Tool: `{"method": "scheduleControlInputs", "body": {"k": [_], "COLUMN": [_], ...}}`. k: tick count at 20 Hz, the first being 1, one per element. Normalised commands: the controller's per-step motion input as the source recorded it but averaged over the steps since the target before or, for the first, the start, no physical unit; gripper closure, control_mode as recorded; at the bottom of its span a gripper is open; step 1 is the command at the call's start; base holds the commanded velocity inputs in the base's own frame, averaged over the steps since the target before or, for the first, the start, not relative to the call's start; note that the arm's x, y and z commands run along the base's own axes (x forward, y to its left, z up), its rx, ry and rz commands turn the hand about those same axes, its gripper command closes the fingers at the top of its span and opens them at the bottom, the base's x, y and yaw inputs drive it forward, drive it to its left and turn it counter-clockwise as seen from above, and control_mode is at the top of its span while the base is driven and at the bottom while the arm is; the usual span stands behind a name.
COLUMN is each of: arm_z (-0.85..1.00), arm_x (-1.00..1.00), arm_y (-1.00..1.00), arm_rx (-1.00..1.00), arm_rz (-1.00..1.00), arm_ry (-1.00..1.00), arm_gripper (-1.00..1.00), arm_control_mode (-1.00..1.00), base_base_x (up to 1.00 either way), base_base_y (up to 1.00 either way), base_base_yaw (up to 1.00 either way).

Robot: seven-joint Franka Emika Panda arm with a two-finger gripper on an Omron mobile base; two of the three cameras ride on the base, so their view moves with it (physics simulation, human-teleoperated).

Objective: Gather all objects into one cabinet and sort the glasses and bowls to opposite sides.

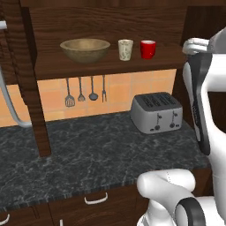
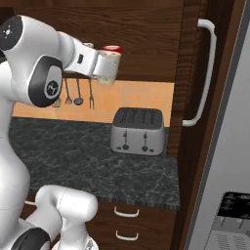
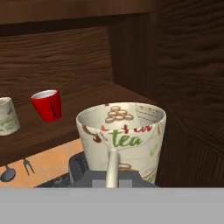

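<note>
Wooden bowl [image 1: 85, 49], speckled cup [image 1: 125, 49], red cup [image 1: 148, 49] already shelved; tea cup [image 3: 121, 140] pinched in gripper [image 3: 112, 175], placement pending.

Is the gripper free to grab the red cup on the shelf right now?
Probably not: the gripper is shut on a tea cup. The red cup stands in the open on the shelf, unblocked otherwise.

The arm [image 2: 36, 73] is built of glossy white, rounded shells with dark grey to black bands at the joints. One dark joint cap carries a small pale round emblem, and a long black strip runs down the side of an upright link. The lowest segment is a fat white cylinder with rounded ends.
</note>
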Motion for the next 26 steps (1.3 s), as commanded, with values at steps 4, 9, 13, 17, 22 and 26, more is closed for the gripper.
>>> {"method": "scheduleControlInputs", "body": {"k": [4,9,13,17,22,26], "arm_z": [-0.03,0.02,0.17,0.12,0.0,-0.06], "arm_x": [0.22,0.36,0.46,0.38,0.4,0.39], "arm_y": [-0.13,-0.15,-0.03,-0.05,-0.22,-0.26], "arm_rx": [-0.1,-0.09,0.0,0.0,0.0,0.0], "arm_rz": [0.01,0.0,0.0,0.0,0.0,0.0], "arm_ry": [-0.14,0.0,0.03,0.07,0.06,0.0], "arm_gripper": [1.0,1.0,1.0,1.0,1.0,1.0], "arm_control_mode": [-1.0,-1.0,-1.0,-1.0,-1.0,-1.0], "base_base_x": [0.0,0.0,0.0,0.0,0.0,0.0], "base_base_y": [0.0,0.0,0.0,0.0,0.0,0.0], "base_base_yaw": [0.0,0.0,0.0,0.0,0.0,0.0]}}
